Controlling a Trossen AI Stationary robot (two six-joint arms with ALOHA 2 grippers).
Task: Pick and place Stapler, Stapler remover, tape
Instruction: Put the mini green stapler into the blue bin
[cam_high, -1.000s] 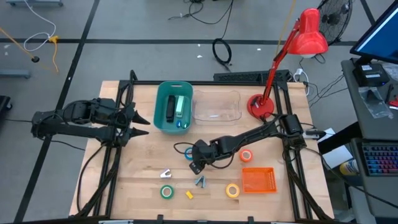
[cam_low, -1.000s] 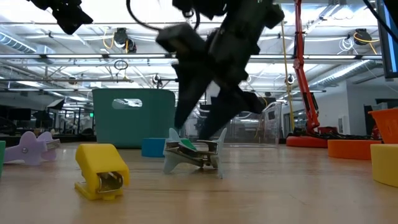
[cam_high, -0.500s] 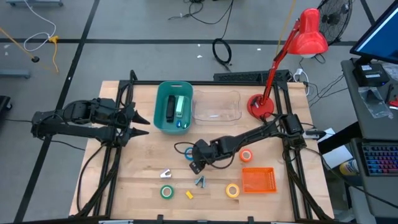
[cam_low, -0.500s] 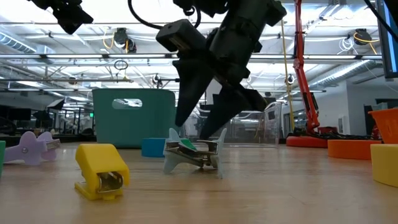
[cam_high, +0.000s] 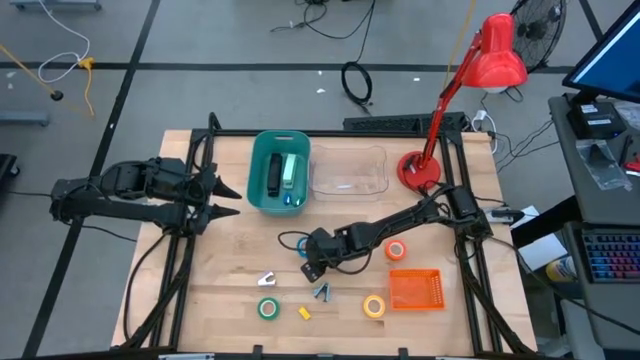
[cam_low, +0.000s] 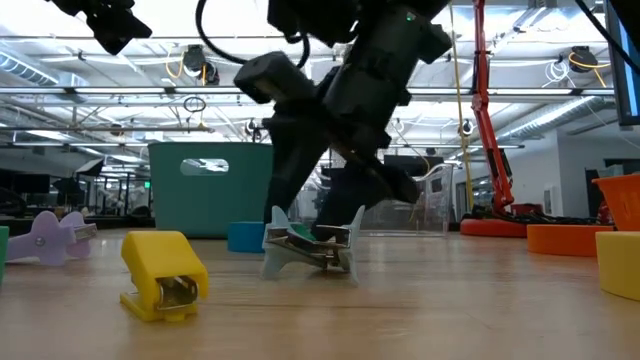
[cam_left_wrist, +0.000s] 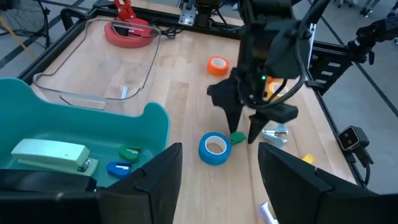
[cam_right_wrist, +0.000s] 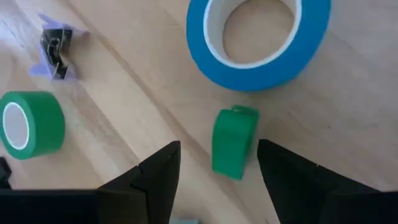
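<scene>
A small green stapler remover (cam_right_wrist: 234, 148) lies on the wooden table beside the blue tape (cam_right_wrist: 258, 37). My right gripper (cam_right_wrist: 217, 180) hangs open just above it, pointing steeply down, one finger on each side, touching nothing. In the left wrist view it is the dark right gripper (cam_left_wrist: 239, 127) over the remover (cam_left_wrist: 238, 138). My left gripper (cam_high: 225, 195) waits open above the table's left side, near the teal bin (cam_high: 255, 185). The bin holds a black stapler (cam_high: 273, 175), a pale green stapler (cam_left_wrist: 53, 155) and two small removers (cam_left_wrist: 124, 160).
On the table's near half lie green tape (cam_high: 267, 309), yellow tape (cam_high: 374, 306), orange tape (cam_high: 397, 250), a yellow remover (cam_high: 304, 313), a lilac remover (cam_high: 267, 281) and a grey-blue remover (cam_high: 321, 292). An orange basket (cam_high: 414, 290) stands near right, a clear tray (cam_high: 348, 172) and red lamp (cam_high: 420, 170) at the back.
My right gripper has sunk a little toward the table, nearing the green stapler remover, and its fingers stay apart. Nothing on the table has moved.
</scene>
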